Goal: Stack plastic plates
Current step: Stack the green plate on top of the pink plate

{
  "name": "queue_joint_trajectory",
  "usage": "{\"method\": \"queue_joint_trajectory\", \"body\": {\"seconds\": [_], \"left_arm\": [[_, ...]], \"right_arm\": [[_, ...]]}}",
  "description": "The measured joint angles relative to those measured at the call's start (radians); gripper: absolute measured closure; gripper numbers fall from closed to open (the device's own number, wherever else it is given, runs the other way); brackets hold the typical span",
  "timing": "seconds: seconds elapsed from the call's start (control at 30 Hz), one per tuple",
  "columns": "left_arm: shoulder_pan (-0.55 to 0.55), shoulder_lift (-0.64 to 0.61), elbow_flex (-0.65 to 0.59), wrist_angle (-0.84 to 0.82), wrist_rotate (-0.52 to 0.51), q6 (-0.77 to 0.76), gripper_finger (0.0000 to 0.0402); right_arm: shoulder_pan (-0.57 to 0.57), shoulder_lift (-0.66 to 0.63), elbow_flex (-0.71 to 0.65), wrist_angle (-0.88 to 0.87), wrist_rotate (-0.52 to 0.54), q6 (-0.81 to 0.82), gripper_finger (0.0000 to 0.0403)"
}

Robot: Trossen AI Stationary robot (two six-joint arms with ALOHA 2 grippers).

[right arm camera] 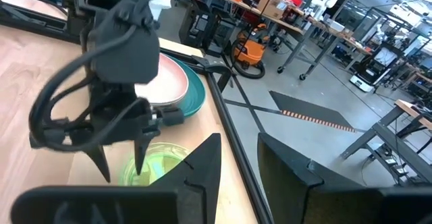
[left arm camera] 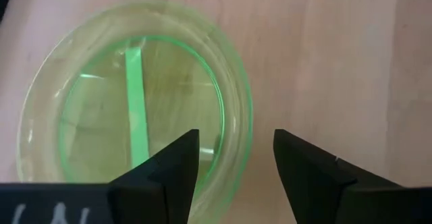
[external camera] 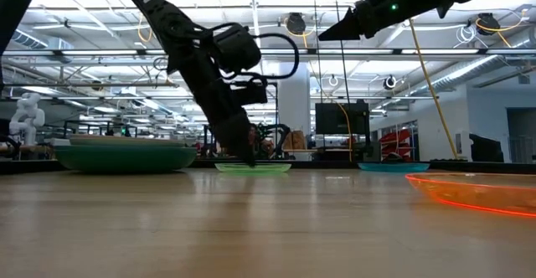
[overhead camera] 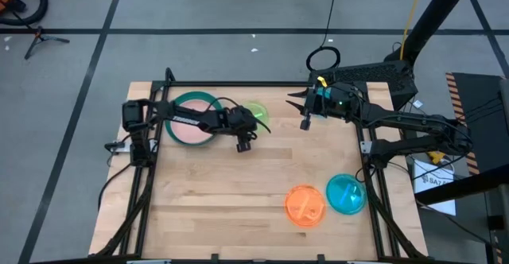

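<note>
Lime plate (overhead camera: 256,113), translucent and round with a raised rim, lies flat on the wood table (overhead camera: 238,192) at upper centre of the high view. Left gripper (overhead camera: 243,143) points down at the plate's near edge, arm stretched rightward across the stack; jaws released, straddling the rim, nothing held. Stack (overhead camera: 191,119) at upper left: pink plate in a teal one. Orange plate (overhead camera: 305,205) and blue plate (overhead camera: 346,194) lie side by side at lower right. Right gripper (overhead camera: 299,105) hangs high at upper right, jaws parted, empty.
</note>
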Motion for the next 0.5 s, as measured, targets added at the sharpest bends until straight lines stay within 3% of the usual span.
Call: {"method": "queue_joint_trajectory", "body": {"seconds": [0.5], "left_arm": [[-0.018,0.034,0.000,0.025,0.000,0.009,0.0204]], "right_arm": [[0.000,0.000,0.000,-0.003,0.000,-0.002,0.0313]]}}
